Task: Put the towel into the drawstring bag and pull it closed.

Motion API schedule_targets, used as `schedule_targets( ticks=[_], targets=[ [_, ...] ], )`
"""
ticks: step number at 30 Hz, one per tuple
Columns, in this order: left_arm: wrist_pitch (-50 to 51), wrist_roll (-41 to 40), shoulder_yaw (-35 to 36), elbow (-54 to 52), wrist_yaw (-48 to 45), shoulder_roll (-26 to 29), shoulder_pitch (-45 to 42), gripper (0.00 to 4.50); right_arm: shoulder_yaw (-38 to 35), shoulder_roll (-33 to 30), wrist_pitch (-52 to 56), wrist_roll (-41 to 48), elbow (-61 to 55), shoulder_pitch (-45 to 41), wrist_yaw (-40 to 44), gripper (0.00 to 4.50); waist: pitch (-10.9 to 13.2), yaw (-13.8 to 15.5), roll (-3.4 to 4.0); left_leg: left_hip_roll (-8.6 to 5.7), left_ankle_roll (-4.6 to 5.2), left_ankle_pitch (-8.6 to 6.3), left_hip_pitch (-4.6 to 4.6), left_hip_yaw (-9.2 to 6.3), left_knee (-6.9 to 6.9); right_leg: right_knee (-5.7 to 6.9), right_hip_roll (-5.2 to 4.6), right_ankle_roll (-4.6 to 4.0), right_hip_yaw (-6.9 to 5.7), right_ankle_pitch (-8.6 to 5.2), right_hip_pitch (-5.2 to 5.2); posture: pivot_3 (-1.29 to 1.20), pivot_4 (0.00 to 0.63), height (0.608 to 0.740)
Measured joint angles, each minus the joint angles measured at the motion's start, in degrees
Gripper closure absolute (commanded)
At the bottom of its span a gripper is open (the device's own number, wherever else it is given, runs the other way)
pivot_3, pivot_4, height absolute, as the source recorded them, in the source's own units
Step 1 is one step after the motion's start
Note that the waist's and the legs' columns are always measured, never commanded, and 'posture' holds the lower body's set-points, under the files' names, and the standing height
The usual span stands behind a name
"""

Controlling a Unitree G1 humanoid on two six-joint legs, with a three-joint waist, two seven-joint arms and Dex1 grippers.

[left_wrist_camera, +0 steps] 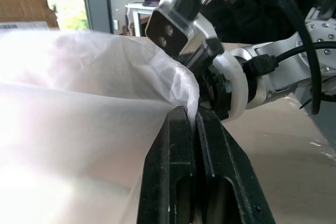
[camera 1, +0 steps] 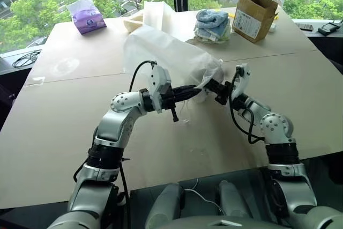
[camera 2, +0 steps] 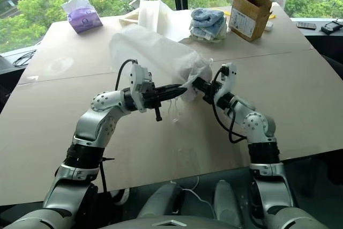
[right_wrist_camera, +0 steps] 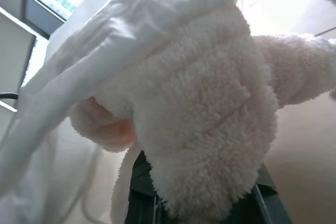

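Above the middle of the tan table (camera 1: 64,132), the left gripper (camera 1: 194,91) was clamped shut on the gathered rim of the drawstring bag (camera 1: 166,52), its two black fingers (left_wrist_camera: 173,171) pressed together with the sheer white fabric pinched between them. The bag billowed up and back from that pinch toward the far side of the table. Facing it from the other side, the right gripper (camera 1: 210,85) was closed on a plush toy, whose cream fluffy bulk bunched at the bag's mouth with the bag's fabric draped over it. Thin cords (camera 1: 185,117) dangled below the two grippers. The near half of the table lay bare. Along the far edge stood a purple tissue pack (camera 1: 87,16), folded blue towels (camera 1: 212,24) and a cardboard box (camera 1: 254,16), well apart from the grippers.
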Motion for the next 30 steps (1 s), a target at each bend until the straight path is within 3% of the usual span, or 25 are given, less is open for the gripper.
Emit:
schedule_targets(
  ticks=[6, 14, 22, 26, 30],
  targets=[
    [-6.76, 8.27, -0.01, 4.67, 7.74, -0.47, -3.89, 4.50, 5.42, -3.63, -1.42, -9.72, -3.70, 6.34, 0.11, 4.46, -0.04, -0.37, -0.05, 0.00, 0.00, 0.00, -0.04, 0.03, -0.02, 0.02, 0.00, 0.02, 0.05, 0.01, -0.02, 0.00, 0.150, 0.740],
    [-8.98, 11.35, 1.30, 7.36, 12.09, 0.55, -3.65, 4.50, 1.93, -5.53, 1.30, -9.89, -14.82, 12.49, -2.04, 4.46, -0.03, -0.22, -0.05, -0.01, 0.00, 0.00, -0.06, 0.01, 0.02, 0.02, 0.00, 0.04, 0.05, 0.02, -0.02, 0.00, 0.150, 0.740],
    [-14.73, 12.22, 1.92, 9.18, 9.23, 2.29, -3.97, 4.50, -1.08, -8.78, 16.66, 5.37, -21.82, 4.11, 1.12, 4.46, -0.03, -0.23, -0.05, 0.03, 0.00, 0.00, -0.05, 0.01, 0.00, 0.00, 0.01, 0.04, 0.04, 0.02, -0.01, 0.00, 0.150, 0.740],
    [-17.05, 12.67, 2.08, 12.61, 8.63, 2.82, -5.36, 4.50, -9.51, -7.18, 19.28, 18.08, -17.36, -0.91, -0.32, 4.46, -0.01, 0.04, -0.09, 0.00, 0.01, 0.00, -0.08, -0.01, 0.02, -0.02, -0.01, 0.04, 0.02, 0.03, 0.01, 0.00, 0.150, 0.740],
    [-16.93, 10.63, 3.26, 13.70, 8.26, 2.36, -5.82, 4.50, -17.33, -4.81, 15.96, 24.13, -12.41, -2.62, -3.20, 4.46, -0.01, -0.14, -0.09, 0.00, 0.01, -0.01, -0.08, -0.04, -0.04, 0.00, -0.03, 0.04, 0.00, 0.03, -0.03, 0.00, 0.150, 0.740]
  ],
)
